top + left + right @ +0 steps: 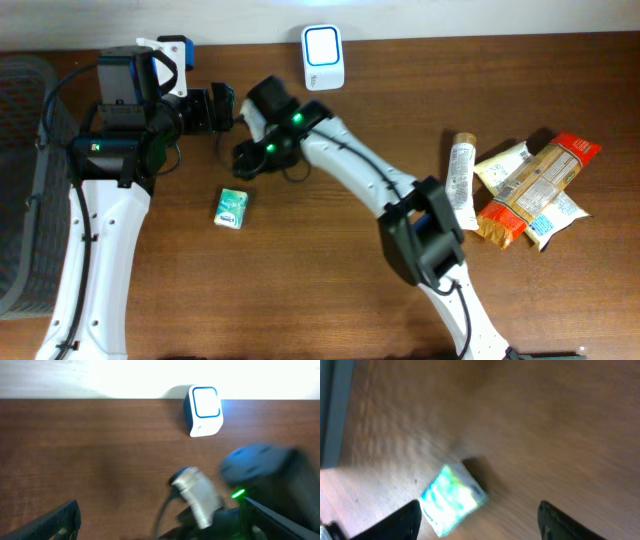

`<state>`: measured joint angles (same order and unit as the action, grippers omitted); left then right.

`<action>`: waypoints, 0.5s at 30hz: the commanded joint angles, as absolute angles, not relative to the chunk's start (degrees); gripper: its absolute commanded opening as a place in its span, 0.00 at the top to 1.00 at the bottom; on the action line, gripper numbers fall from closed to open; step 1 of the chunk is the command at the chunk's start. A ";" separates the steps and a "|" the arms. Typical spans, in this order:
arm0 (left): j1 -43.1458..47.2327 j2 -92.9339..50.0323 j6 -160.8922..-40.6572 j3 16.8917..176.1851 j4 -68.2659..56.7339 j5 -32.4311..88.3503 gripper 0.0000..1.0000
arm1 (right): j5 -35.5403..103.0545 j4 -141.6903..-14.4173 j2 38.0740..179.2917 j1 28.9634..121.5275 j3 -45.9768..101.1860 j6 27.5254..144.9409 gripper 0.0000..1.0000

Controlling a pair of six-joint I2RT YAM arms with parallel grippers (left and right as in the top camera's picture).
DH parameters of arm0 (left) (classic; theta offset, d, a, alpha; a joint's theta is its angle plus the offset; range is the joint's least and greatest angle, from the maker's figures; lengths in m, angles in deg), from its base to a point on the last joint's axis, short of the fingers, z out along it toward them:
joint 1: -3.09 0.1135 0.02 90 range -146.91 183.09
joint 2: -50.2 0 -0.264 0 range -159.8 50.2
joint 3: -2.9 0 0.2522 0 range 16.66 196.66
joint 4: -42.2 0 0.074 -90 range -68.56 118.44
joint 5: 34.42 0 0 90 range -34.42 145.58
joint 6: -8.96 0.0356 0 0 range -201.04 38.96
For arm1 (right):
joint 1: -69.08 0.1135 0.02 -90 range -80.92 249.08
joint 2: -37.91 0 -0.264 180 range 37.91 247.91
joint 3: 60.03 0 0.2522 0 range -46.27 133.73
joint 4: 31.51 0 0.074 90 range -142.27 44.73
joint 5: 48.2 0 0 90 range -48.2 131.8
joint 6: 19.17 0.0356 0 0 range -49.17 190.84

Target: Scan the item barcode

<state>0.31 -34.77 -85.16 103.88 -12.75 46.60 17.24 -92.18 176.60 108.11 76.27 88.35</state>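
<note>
A small green-and-white packet (231, 208) lies flat on the brown table, left of centre. My right gripper (248, 160) hovers just above and to the right of it. In the right wrist view the packet (451, 499) lies on the wood near the left finger (405, 521); the right gripper (480, 525) is open and holds nothing. The white scanner with a blue-lit window (323, 57) stands at the table's back edge, also seen as the scanner (204, 410) in the left wrist view. My left gripper (222, 108) is open and empty, close beside the right arm's wrist (200, 497).
Several more items lie at the right: a white tube (460, 180) and a heap of snack bars (535, 185). A dark grey basket (25, 180) fills the far left edge. The two arms stand close together near the back.
</note>
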 commanded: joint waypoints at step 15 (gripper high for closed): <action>0.24 -34.66 -85.49 104.19 -12.77 46.60 0.01 | 22.10 -95.79 182.64 112.30 75.74 92.35 0.96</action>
